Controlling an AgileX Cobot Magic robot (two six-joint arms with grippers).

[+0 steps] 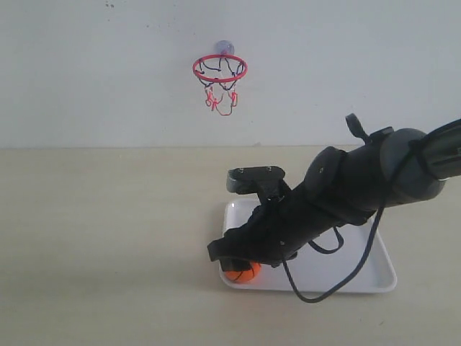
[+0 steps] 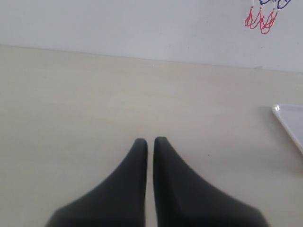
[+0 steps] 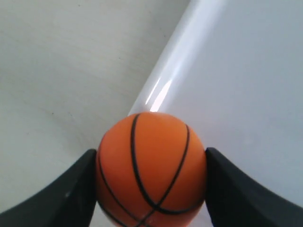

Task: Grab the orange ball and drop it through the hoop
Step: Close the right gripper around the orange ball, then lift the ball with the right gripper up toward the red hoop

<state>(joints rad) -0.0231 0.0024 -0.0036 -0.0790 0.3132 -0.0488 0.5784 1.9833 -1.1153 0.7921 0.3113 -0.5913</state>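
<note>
Both right tool (image 3: 151,189) fingers press the orange ball (image 3: 151,168) (over the tray (image 1: 374,277)).

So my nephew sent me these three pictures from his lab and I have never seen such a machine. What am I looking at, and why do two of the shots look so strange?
It is a robot with two arms, each ending in a two-fingered gripper. The wide picture comes from a camera off the arms: it shows a pale table, a white tray on it, and a toy hoop with a red ring stuck to the wall. The dark arm reaching down into the tray is the right one.

The other two pictures come from cameras on the wrists, looking along the fingers. In the right wrist view, the right gripper has its two black fingers pressed on either side of the orange ball, near the tray's edge. In the left wrist view, the left gripper is closed on nothing, above bare table.
</note>
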